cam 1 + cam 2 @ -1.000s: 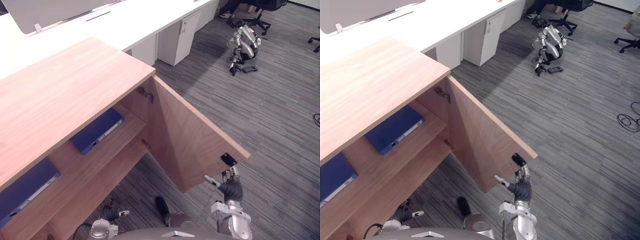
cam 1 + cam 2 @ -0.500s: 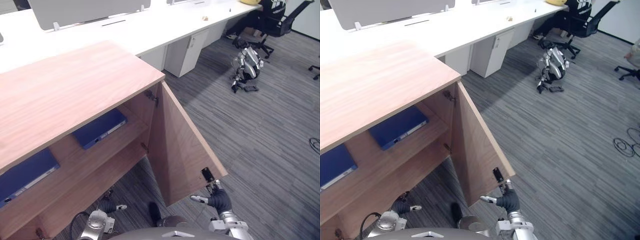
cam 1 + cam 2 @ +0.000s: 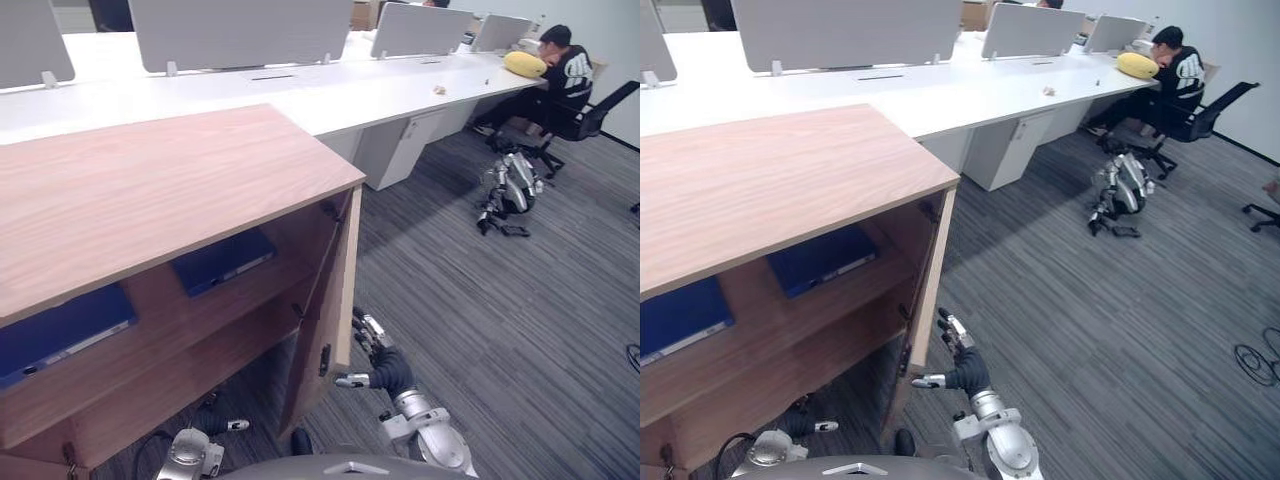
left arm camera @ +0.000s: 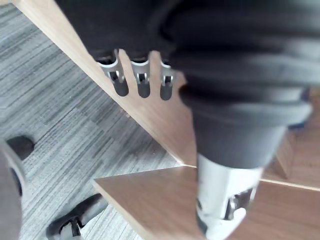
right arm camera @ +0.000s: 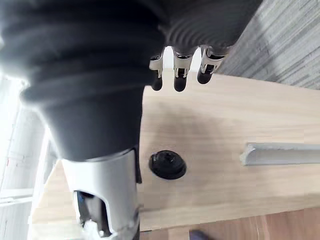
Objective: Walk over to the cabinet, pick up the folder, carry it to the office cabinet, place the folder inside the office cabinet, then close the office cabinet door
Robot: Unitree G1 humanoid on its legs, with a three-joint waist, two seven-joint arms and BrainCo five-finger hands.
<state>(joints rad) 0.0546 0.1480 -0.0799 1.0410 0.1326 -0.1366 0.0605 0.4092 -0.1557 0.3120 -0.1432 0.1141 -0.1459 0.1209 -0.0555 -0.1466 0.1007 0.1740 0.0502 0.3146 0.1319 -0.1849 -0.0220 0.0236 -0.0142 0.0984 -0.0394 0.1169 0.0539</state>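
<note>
My right hand (image 3: 386,368) is open, fingers (image 5: 176,75) straight, laid against the outer face of the office cabinet door (image 3: 343,285) near its free edge. Just beside them on that face sit the black lock (image 5: 168,165) and the silver door handle (image 5: 280,153); I grip neither.

The door hangs from hinges at the right end of the cabinet, under the wooden top (image 3: 150,180), and stands partly open, its free edge swung out toward me. The blue folder (image 3: 222,262) already lies flat on the upper shelf (image 3: 160,312) inside, toward the right, and a second blue folder (image 3: 60,330) lies further left on the same shelf. So I judge the placing done and the closing under way.

To close it well, I would push with flat fingers out near the free edge, where the leverage is best, and let my wrist follow the door's arc instead of driving straight ahead. I would stay off the handle so nothing hooks. The pressure should be even and slow near the end, so the door meets the frame flush and does not bounce back.

My left hand (image 3: 212,426) hangs low by the cabinet's near bottom edge, fingers relaxed and empty. It looks close to the door's path, so I would hold it clear of the gap.
</note>
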